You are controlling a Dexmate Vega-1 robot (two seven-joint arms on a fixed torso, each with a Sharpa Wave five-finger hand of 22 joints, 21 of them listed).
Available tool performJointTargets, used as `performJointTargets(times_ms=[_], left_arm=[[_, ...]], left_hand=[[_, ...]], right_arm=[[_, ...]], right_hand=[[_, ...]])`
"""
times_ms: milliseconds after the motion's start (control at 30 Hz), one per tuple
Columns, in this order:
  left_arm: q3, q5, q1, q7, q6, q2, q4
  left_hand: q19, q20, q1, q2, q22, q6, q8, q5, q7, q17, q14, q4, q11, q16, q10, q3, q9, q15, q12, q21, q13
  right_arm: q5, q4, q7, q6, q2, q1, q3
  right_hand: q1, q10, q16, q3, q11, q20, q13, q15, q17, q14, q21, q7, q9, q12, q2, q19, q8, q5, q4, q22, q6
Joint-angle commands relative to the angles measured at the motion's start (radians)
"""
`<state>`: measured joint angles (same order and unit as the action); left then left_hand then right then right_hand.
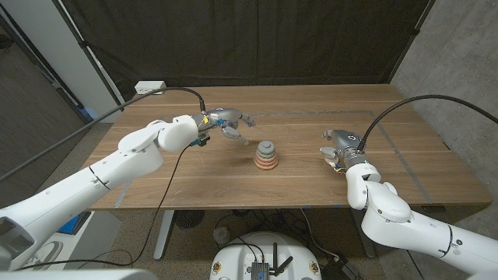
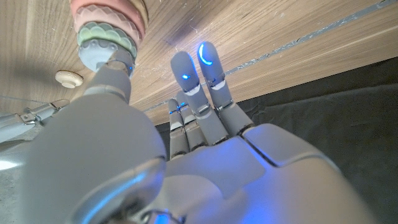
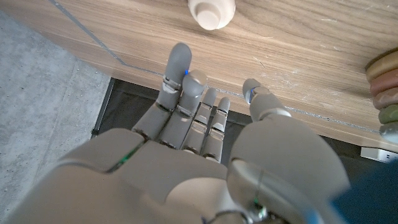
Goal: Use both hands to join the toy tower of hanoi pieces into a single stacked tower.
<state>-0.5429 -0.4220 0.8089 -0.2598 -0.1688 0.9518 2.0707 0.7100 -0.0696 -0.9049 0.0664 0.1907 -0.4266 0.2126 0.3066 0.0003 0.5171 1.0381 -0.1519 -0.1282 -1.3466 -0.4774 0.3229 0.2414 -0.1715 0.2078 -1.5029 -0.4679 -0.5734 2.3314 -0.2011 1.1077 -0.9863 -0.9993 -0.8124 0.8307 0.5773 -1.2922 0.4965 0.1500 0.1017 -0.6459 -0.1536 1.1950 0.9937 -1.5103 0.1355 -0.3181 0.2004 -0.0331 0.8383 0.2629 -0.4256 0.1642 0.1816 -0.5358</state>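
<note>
The stacked tower of pastel rings stands at the table's middle, topped by a small grey-blue piece; it also appears in the left wrist view and at the edge of the right wrist view. My left hand hovers just left of the tower's top with its fingers spread and nothing in them. A small cream round piece lies on the wood just beyond the fingers of my right hand; the same cream piece is seen past the tower. My right hand is open and holds nothing.
A white power strip lies at the table's far left corner. A black curtain hangs behind the table. Cables run from both arms over the table's sides. Bare wood lies in front of the tower.
</note>
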Motion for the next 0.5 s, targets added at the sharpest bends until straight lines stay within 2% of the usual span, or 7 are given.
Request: performJointTargets(times_ms=[33, 500], left_arm=[[0.060, 0.052, 0.096, 0.084, -0.069, 0.036, 0.038], [0.127, 0.097, 0.217, 0.210, -0.169, 0.080, 0.106]], left_hand=[[0.013, -0.136, -0.007, -0.009, 0.000, -0.015, 0.004, 0.008, -0.001, 0.001, 0.012, -0.007, 0.003, -0.010, -0.016, 0.003, 0.001, -0.048, 0.008, -0.005, 0.000], [0.019, -0.136, -0.013, -0.016, 0.000, -0.033, 0.007, 0.010, -0.004, 0.001, 0.017, -0.008, -0.001, -0.016, -0.036, 0.007, -0.003, -0.048, 0.011, -0.007, 0.005]], right_arm=[[-0.015, -0.007, 0.011, -0.013, 0.010, 0.005, 0.000], [-0.034, -0.016, 0.038, -0.033, 0.010, 0.014, -0.001]], right_hand=[[-0.003, 0.003, -0.002, 0.005, -0.001, 0.110, -0.005, -0.066, 0.007, 0.008, -0.001, -0.004, -0.002, -0.001, 0.002, 0.005, -0.002, -0.006, 0.000, 0.003, -0.008], [-0.003, 0.002, 0.000, 0.004, -0.001, 0.110, -0.005, -0.066, 0.006, 0.003, 0.000, -0.006, -0.005, -0.002, 0.009, 0.004, 0.006, -0.005, 0.003, 0.003, -0.026]])
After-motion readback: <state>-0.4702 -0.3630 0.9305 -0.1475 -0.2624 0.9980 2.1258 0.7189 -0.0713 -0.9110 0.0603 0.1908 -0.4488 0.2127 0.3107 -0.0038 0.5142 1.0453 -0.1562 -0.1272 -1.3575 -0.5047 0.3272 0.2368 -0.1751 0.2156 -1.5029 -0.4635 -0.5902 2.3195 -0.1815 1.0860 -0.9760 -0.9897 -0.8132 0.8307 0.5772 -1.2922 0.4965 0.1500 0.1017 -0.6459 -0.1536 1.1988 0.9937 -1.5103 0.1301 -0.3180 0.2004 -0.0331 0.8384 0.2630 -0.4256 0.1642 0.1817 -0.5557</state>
